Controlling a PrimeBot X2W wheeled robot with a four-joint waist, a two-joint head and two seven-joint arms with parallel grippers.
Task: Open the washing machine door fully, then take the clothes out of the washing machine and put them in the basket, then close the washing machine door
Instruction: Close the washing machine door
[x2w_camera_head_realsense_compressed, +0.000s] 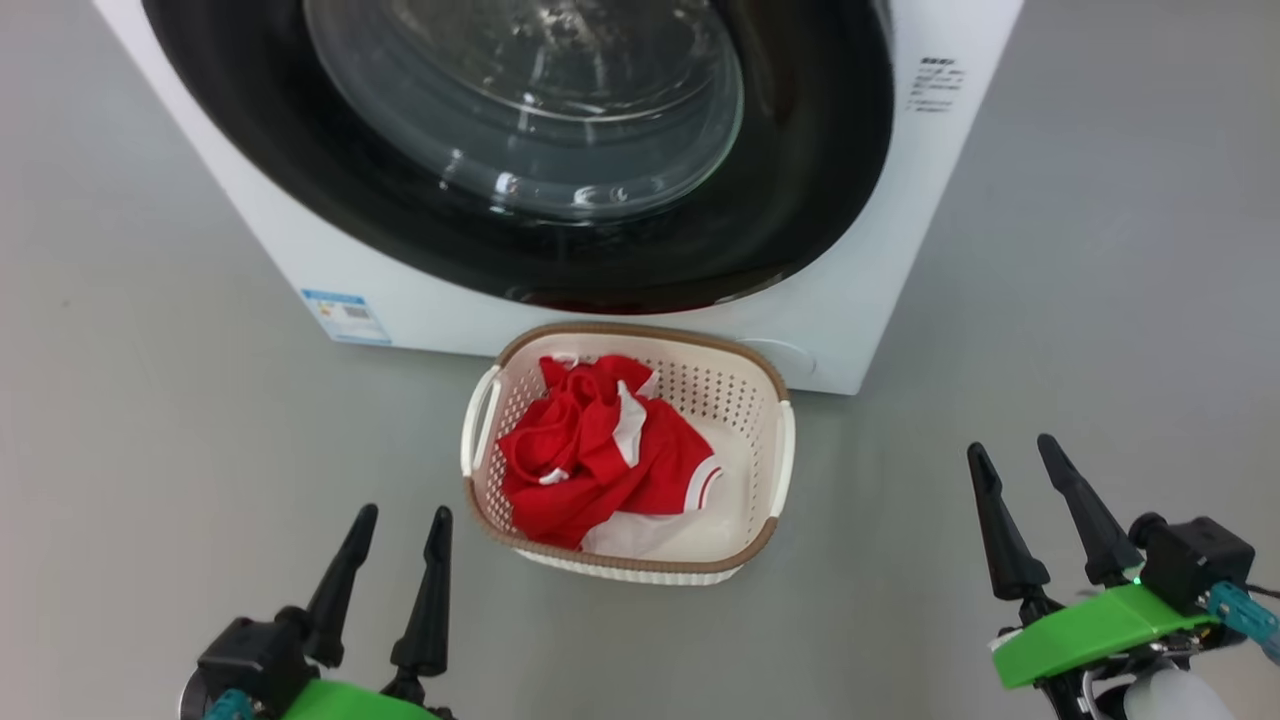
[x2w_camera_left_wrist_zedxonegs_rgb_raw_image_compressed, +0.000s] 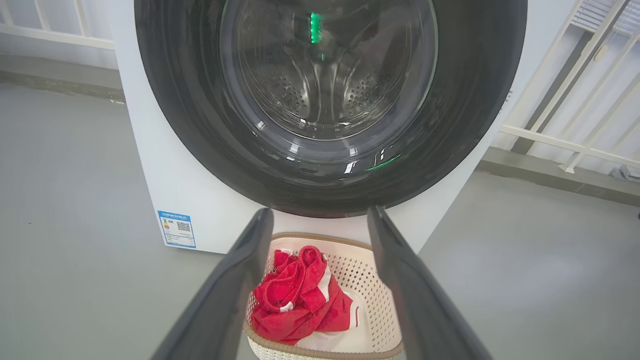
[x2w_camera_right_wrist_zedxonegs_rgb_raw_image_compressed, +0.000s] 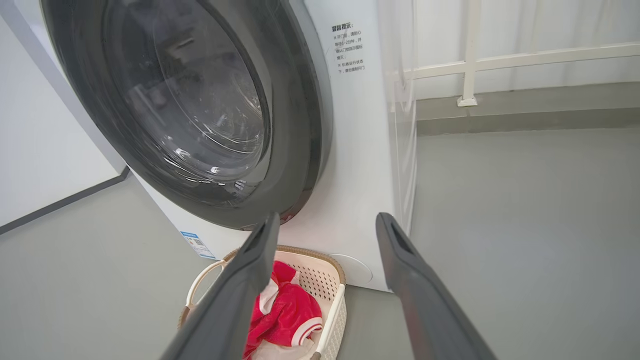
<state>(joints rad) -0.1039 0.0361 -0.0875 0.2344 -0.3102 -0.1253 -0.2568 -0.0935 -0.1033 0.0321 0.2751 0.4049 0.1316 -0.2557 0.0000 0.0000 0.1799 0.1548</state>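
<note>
The white washing machine (x2w_camera_head_realsense_compressed: 880, 250) fills the top of the head view, and its black-rimmed glass door (x2w_camera_head_realsense_compressed: 520, 110) lies shut against its front. On the floor just before it sits the cream basket (x2w_camera_head_realsense_compressed: 775, 455), holding the red and white clothes (x2w_camera_head_realsense_compressed: 590, 450). My left gripper (x2w_camera_head_realsense_compressed: 403, 517) is open at the lower left, short of the basket, empty. Open and empty too, my right gripper (x2w_camera_head_realsense_compressed: 1012, 447) hangs at the lower right over bare floor. The left wrist view looks straight at the door (x2w_camera_left_wrist_zedxonegs_rgb_raw_image_compressed: 330, 150) and clothes (x2w_camera_left_wrist_zedxonegs_rgb_raw_image_compressed: 295, 300); the right wrist view sees the basket (x2w_camera_right_wrist_zedxonegs_rgb_raw_image_compressed: 332, 305) from the side.
Grey floor (x2w_camera_head_realsense_compressed: 150, 450) spreads on both sides of the machine and basket. A blue label (x2w_camera_head_realsense_compressed: 345, 315) marks the machine's lower left front. White railings (x2w_camera_right_wrist_zedxonegs_rgb_raw_image_compressed: 500, 62) and a low kerb run behind the machine on the right; a white wall (x2w_camera_right_wrist_zedxonegs_rgb_raw_image_compressed: 45, 150) stands to its left.
</note>
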